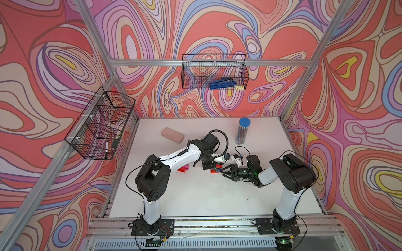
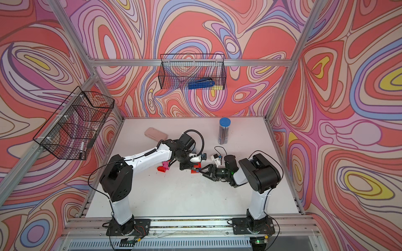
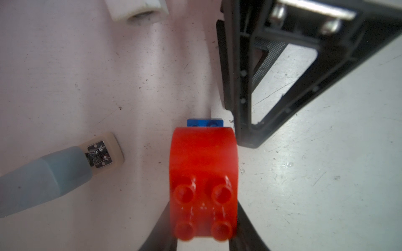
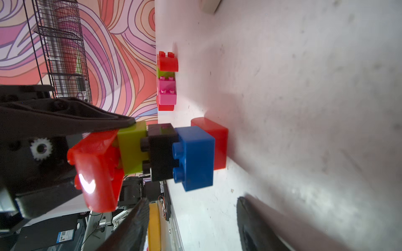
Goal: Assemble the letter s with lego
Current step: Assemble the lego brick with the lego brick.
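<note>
White table (image 1: 195,195) is hosting two lego lots: left tool (image 1: 210,167) is pinching the five-brick stack (image 4: 161,152) mid-table, right tool (image 1: 222,171) is gaping beside it; loose cluster (image 1: 182,170) is half hiding under the left arm (image 1: 180,156).

left tool (image 3: 204,219): clamped, pointing down | right tool (image 1: 223,171): jaws apart, rolled sideways

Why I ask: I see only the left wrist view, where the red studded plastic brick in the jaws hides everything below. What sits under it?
Observer: Under the red studded plastic brick come a lime green brick, a black brick, a blue brick and a red base brick on the white table.
Operator: Any other bricks?
Observer: A second cluster of red, lime and pink bricks lies apart from those.
Operator: Are the right jaws gripping anything?
Observer: No: on the right gripper the jaws stand open, empty.
</note>
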`<action>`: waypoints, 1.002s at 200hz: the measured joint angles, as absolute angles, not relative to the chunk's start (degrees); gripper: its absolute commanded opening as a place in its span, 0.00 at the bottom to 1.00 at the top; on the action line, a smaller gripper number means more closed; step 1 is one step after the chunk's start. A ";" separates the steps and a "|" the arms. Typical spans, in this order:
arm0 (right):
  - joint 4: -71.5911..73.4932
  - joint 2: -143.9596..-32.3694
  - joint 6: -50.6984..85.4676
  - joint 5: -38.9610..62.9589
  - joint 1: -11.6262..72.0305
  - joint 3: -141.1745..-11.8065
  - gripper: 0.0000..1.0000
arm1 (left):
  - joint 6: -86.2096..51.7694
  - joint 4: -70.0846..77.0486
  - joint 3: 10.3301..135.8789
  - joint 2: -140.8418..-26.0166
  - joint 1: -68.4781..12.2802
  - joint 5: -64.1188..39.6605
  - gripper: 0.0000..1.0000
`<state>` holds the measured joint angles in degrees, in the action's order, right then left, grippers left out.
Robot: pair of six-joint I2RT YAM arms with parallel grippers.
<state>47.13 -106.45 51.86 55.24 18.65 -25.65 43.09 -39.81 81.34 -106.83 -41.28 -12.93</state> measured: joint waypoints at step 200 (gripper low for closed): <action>19.66 -87.64 14.81 38.54 23.31 -28.38 0.67 | 37.54 -41.63 78.70 -94.83 -39.53 -13.30 0.77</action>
<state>19.66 -87.64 14.81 38.54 23.31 -28.38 37.54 -41.63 78.70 -94.83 -39.53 -13.30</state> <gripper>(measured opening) 0.673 0.767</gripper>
